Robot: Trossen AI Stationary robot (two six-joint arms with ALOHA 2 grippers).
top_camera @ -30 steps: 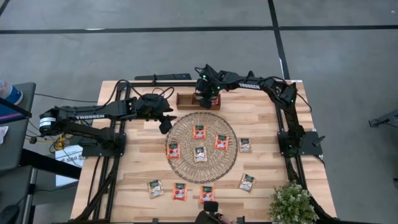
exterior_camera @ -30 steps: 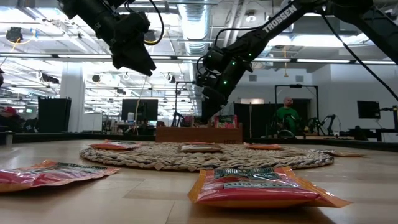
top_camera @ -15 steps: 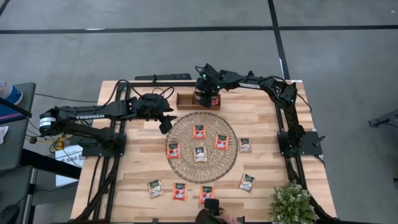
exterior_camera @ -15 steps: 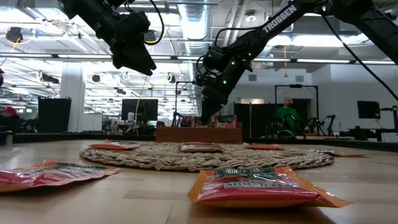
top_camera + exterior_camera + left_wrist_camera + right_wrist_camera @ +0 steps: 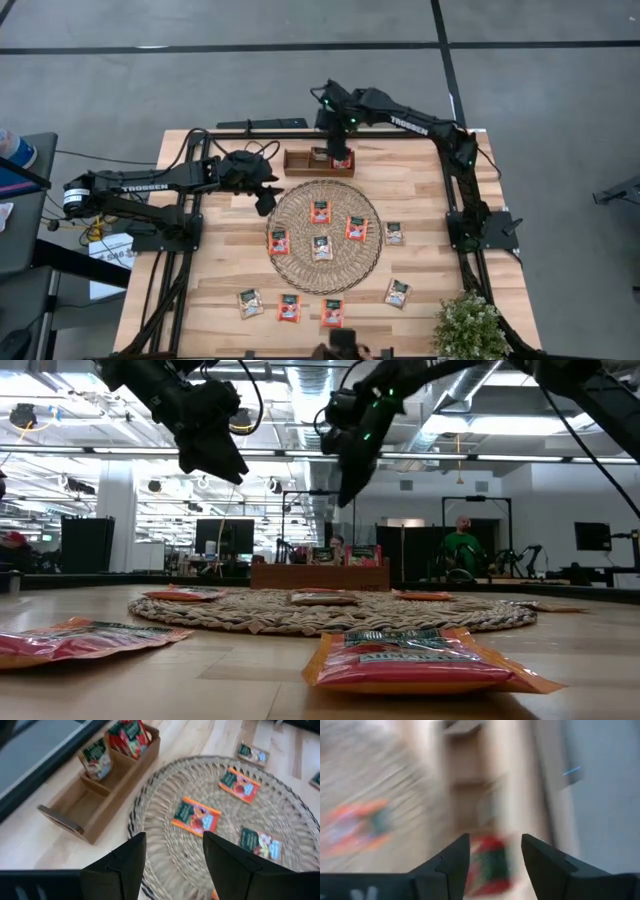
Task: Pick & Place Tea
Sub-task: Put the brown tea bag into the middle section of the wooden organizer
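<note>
Several small square tea sachets, most red-orange, lie about. On the round woven mat (image 5: 322, 236) lie several, such as a red one (image 5: 320, 211) and a pale one (image 5: 321, 247). Others lie flat on the table near its front edge (image 5: 289, 307). The wooden tray (image 5: 300, 163) at the far edge holds a pale sachet (image 5: 97, 757) and red ones (image 5: 129, 735), standing on edge. My right gripper (image 5: 336, 140) hangs open and empty above the tray's right end (image 5: 492, 842). My left gripper (image 5: 265, 197) is open and empty above the mat's far-left rim (image 5: 172, 865).
A potted plant (image 5: 470, 325) stands at the table's near right corner. Both arm bases (image 5: 160, 235) (image 5: 482, 230) stand at the table's sides. A person (image 5: 461, 545) sits in the room far behind the table.
My right gripper has risen from the tray's right end and drawn a little toward the table's far edge. The sachets in the tray have stayed in place. My left arm has kept still.
</note>
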